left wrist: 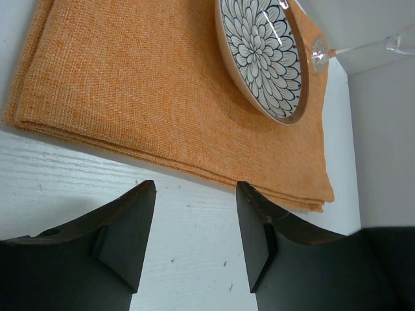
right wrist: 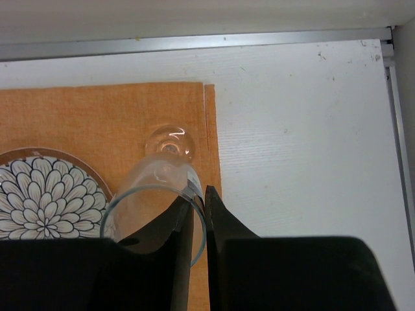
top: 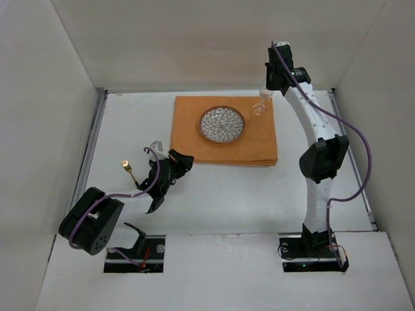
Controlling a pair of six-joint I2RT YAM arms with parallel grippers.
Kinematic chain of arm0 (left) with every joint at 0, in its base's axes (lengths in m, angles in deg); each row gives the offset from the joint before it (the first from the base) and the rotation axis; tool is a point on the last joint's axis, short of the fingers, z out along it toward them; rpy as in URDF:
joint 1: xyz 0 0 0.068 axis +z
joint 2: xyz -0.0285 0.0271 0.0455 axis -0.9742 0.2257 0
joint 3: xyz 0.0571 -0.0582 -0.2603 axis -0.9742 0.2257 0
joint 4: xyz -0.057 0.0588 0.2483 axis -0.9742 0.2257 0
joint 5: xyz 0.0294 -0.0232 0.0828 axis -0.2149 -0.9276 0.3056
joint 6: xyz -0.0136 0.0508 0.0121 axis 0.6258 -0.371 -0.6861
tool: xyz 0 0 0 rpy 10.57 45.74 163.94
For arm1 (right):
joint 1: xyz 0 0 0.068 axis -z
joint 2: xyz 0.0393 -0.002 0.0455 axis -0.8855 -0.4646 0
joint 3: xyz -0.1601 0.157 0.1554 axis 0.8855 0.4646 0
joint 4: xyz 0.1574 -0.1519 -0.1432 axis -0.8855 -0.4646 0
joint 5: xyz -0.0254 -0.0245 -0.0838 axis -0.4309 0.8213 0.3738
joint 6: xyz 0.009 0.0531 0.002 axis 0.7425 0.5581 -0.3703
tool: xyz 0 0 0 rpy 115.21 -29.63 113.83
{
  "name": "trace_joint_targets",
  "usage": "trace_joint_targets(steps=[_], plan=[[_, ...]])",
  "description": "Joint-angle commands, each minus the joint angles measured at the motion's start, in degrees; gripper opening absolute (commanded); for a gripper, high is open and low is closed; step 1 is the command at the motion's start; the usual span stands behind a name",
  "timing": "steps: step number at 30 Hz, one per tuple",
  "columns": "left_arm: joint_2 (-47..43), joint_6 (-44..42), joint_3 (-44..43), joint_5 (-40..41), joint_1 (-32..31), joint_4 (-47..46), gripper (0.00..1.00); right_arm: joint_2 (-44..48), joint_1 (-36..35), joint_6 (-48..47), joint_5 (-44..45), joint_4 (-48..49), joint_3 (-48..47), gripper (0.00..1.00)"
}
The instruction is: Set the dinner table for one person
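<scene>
The white dinner table (top: 259, 194) carries a folded orange cloth (top: 224, 133) with a flower-patterned plate (top: 222, 124) on it. A clear wine glass (top: 259, 107) stands at the cloth's far right corner. My right gripper (top: 266, 89) is shut on its rim. In the right wrist view one finger is inside the glass (right wrist: 152, 188) and one outside, with the gripper (right wrist: 200, 193) above the cloth (right wrist: 97, 116). A gold fork (top: 128, 170) lies on the table at the left. My left gripper (top: 180, 162) is open and empty, just short of the cloth's near edge (left wrist: 162, 84); in its wrist view the gripper (left wrist: 196, 188) faces the plate (left wrist: 262, 55).
White walls enclose the table on three sides. Thin metal strips run along the left edge (top: 91, 149) and the back edge (right wrist: 194, 42). The left arm's body lies low over the table's near left. The right arm rises along the right side.
</scene>
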Motion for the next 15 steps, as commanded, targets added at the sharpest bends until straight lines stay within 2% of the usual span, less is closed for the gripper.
trace_joint_targets(steps=[1, 10, 15], plan=[[0.15, -0.1, -0.95, 0.19, 0.05, -2.98, 0.5, -1.07, 0.37, -0.62, 0.24, 1.52, -3.18, 0.05], [-0.02, -0.45, -0.86, 0.72, -0.21, -2.98, 0.5, -8.98, 0.11, -0.44, -0.99, 0.73, -10.38, 0.06], [0.5, -0.27, -0.95, 0.46, -0.04, -2.98, 0.5, -11.71, 0.11, 0.09, 0.33, 0.72, -11.17, 0.11]])
